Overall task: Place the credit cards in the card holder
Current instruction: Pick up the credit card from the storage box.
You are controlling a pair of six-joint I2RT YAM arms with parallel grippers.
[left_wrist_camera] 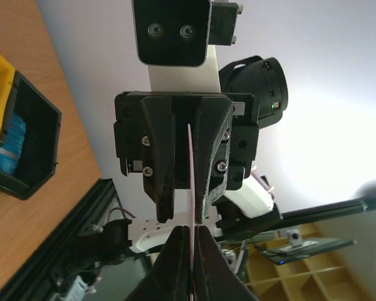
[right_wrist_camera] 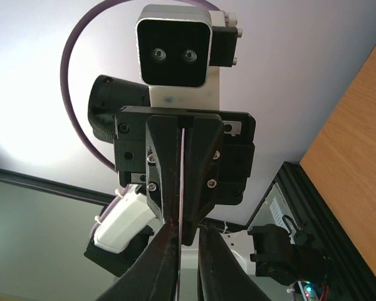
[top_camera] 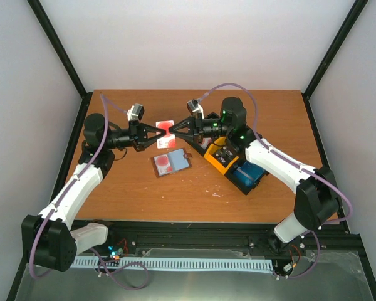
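A red-and-white credit card [top_camera: 166, 125] is held flat above the table between both grippers, which meet tip to tip. My left gripper [top_camera: 161, 130] is shut on its left edge; the card shows edge-on as a thin pink line in the left wrist view [left_wrist_camera: 190, 182]. My right gripper [top_camera: 172, 130] surrounds the other edge with its jaws slightly apart, the card [right_wrist_camera: 183, 169] lying against one finger. The brown card holder [top_camera: 171, 163] lies open on the table just in front, grey-blue lining up. A blue packet sits in the black bin at the right.
A yellow bin [top_camera: 217, 164] and a black bin with a blue plastic-wrapped packet stand right of the card holder, under my right arm. The black bin also shows in the left wrist view [left_wrist_camera: 25, 150]. A black frame rail runs along the table's near edge.
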